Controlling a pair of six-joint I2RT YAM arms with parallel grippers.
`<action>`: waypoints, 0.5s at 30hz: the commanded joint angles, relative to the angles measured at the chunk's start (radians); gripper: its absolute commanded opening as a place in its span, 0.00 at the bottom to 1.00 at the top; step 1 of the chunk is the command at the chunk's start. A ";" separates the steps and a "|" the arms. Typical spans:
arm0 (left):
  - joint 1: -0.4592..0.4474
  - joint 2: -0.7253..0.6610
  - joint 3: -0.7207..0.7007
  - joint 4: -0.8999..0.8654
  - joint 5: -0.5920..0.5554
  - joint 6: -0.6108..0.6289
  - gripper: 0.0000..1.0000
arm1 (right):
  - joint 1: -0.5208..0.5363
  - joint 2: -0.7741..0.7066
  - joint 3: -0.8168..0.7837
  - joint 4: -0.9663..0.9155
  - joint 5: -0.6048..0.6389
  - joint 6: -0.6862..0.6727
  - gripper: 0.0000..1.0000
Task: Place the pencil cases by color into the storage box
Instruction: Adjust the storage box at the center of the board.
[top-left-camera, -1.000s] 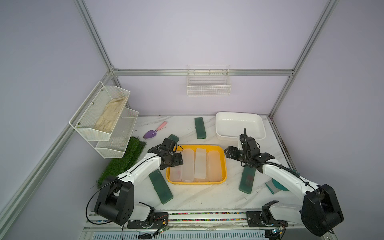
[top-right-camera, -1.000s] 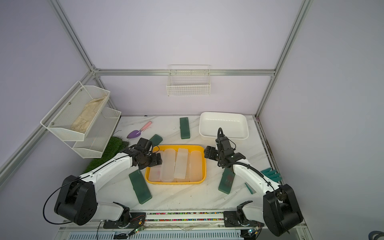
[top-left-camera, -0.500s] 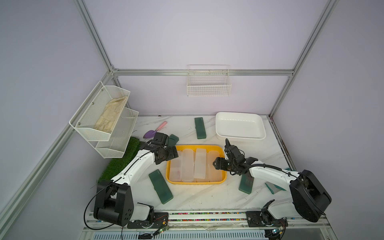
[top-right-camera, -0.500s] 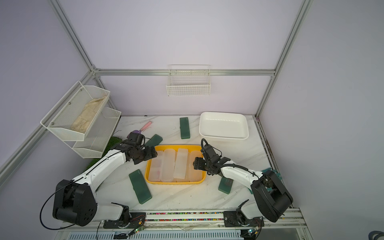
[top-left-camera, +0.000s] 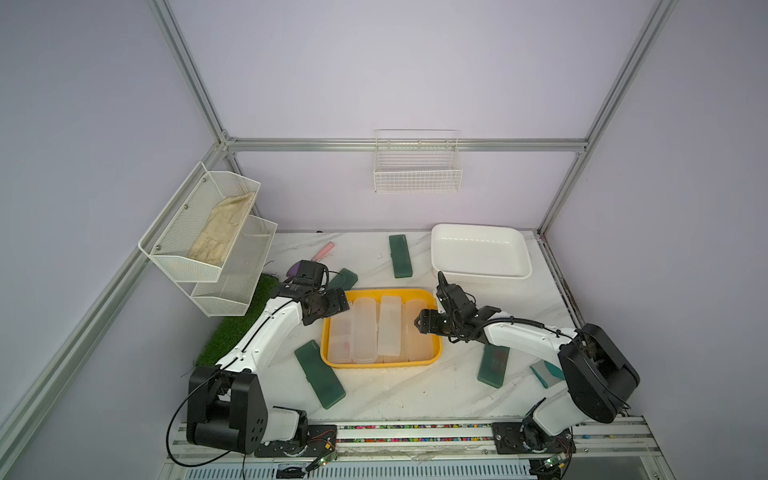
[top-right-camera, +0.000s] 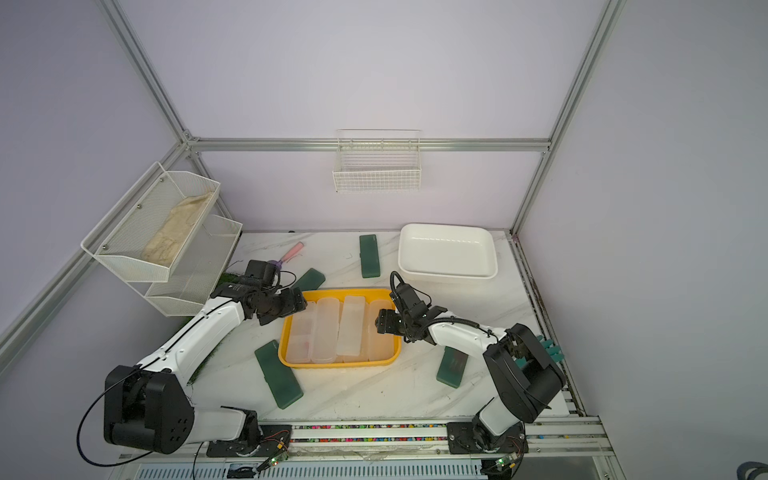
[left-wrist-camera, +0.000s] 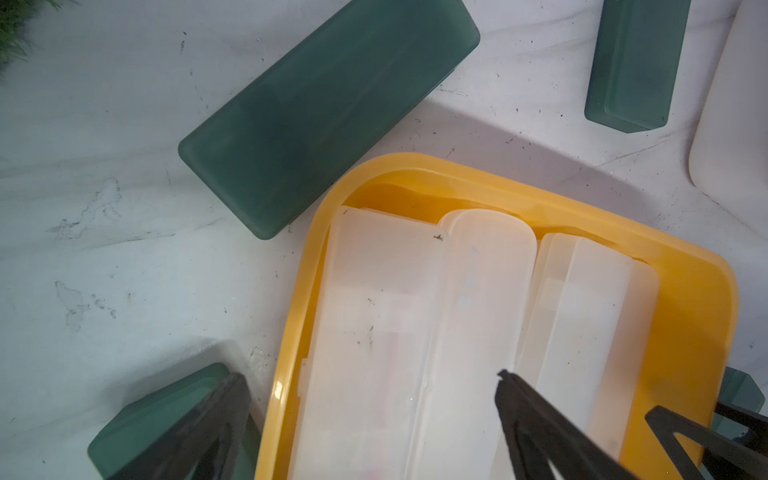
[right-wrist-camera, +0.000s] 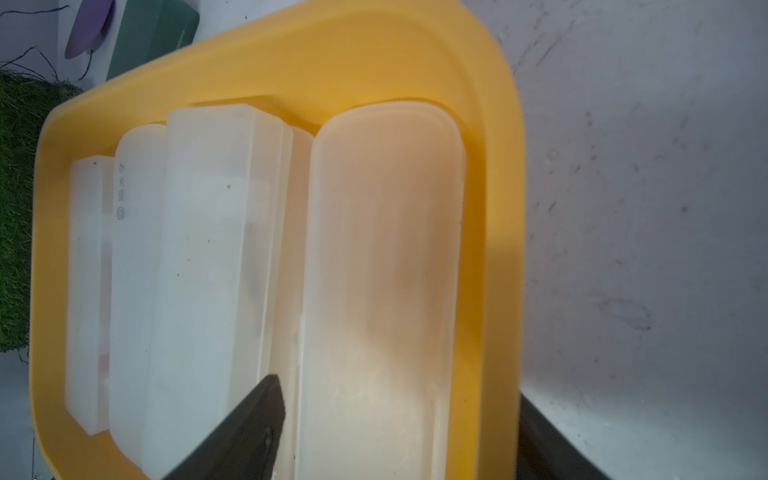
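4 frosted, translucent white plastic pencil cases (right-wrist-camera: 382, 249) and the smooth, glossy yellow storage box (right-wrist-camera: 374, 62). Dark green cases (left-wrist-camera: 328, 112) look matt and cloudy. The marble-patterned tabletop (top-left-camera: 415, 399) shows scuffs; the mesh shelves (top-left-camera: 174, 226) are white-coated metal.

Around me stand plain lilac walls (top-left-camera: 374, 62) in a metal frame (top-left-camera: 332, 144). A wire basket (top-left-camera: 417, 174) hangs at 12 o'clock, a mesh shelf (top-left-camera: 174, 237) at 10. My table (top-left-camera: 415, 399) is white marble, with a grass mat (top-left-camera: 228, 332) at 9. The light is even.

White links (top-left-camera: 266, 334), black joints (top-left-camera: 226, 411) — black cables (top-left-camera: 168, 434)
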 joint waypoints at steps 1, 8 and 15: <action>0.010 -0.023 0.057 0.004 0.005 0.024 0.94 | 0.009 -0.022 0.052 0.004 0.022 -0.040 0.77; 0.007 -0.050 0.078 0.005 0.004 0.049 0.93 | -0.169 -0.131 0.129 -0.057 0.065 -0.104 0.77; -0.065 -0.075 0.108 0.008 -0.024 0.113 0.94 | -0.352 0.030 0.293 -0.065 0.005 -0.169 0.77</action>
